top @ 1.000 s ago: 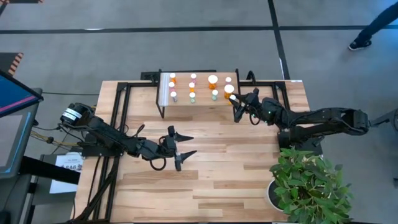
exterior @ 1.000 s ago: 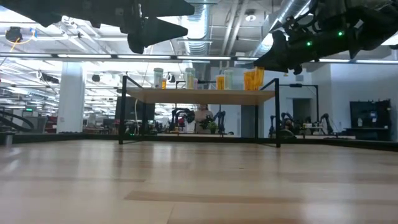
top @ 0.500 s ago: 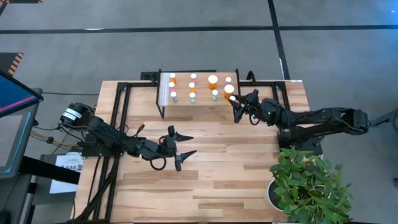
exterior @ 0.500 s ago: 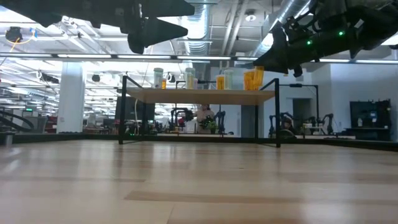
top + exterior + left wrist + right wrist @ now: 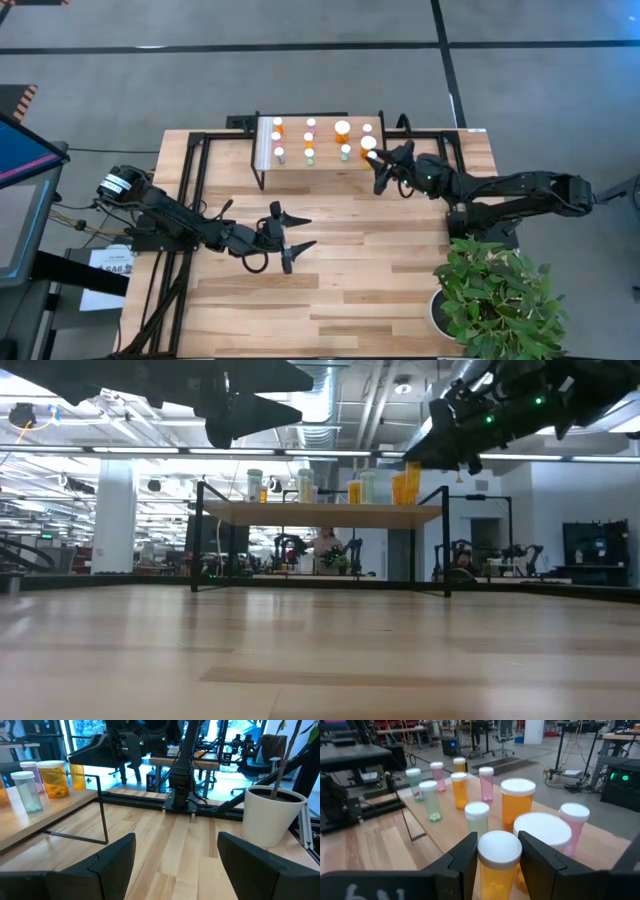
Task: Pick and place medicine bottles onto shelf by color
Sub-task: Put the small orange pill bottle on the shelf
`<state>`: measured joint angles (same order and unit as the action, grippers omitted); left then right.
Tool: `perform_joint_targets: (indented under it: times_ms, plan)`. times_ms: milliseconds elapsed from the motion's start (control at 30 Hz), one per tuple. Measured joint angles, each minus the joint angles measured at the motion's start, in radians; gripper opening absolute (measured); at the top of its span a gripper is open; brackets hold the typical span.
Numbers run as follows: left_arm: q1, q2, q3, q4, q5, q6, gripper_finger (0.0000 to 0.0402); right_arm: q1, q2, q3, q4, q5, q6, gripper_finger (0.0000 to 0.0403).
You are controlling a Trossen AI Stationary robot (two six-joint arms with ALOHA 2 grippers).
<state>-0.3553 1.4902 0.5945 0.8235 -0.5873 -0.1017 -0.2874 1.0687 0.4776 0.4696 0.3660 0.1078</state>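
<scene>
The shelf (image 5: 325, 162) stands at the table's far middle and carries several medicine bottles with white caps: orange (image 5: 460, 790), pinkish (image 5: 486, 784) and pale green (image 5: 428, 800). They stand upright on their bases. My right gripper (image 5: 378, 166) is at the shelf's right near corner, shut on an orange bottle (image 5: 498, 867), which also shows in the high view (image 5: 371, 156). My left gripper (image 5: 300, 233) hovers open over the table's middle, well short of the shelf (image 5: 30, 825), with nothing between its fingers. My right gripper pinches the orange bottle between its two fingers (image 5: 465, 857), on opposite sides just at and below the white cap (image 5: 499, 847). The fingers reach in about level from the table's right side. The bottle stands upright in the hold; its bottom is cut off by the wrist picture's edge.
A potted plant (image 5: 495, 300) stands at the table's near right corner. Black frame rails (image 5: 200, 160) run along the table's left and far sides. A wide orange bottle (image 5: 542, 837) and a pinkish one (image 5: 574, 822) stand close beside the held bottle.
My right gripper has risen slightly with the orange bottle at the shelf's right end and stays shut on it.
</scene>
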Motion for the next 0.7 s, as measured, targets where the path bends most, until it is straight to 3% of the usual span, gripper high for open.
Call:
perform_joint_targets:
  times_ms: [267,500,700]
  plan:
    - [0.0,0.0,0.0,-0.005,0.0,-0.008,0.027,-0.003,0.042,-0.006,-0.007,0.003,0.005,0.0152]
    - [0.0,0.0,0.0,-0.005,0.0,-0.015,0.027,-0.011,0.161,-0.004,0.121,0.005,0.001,0.0154]
    - [0.0,0.0,0.0,-0.029,0.001,-0.025,0.027,-0.027,0.153,-0.003,0.101,0.003,-0.005,0.0151]
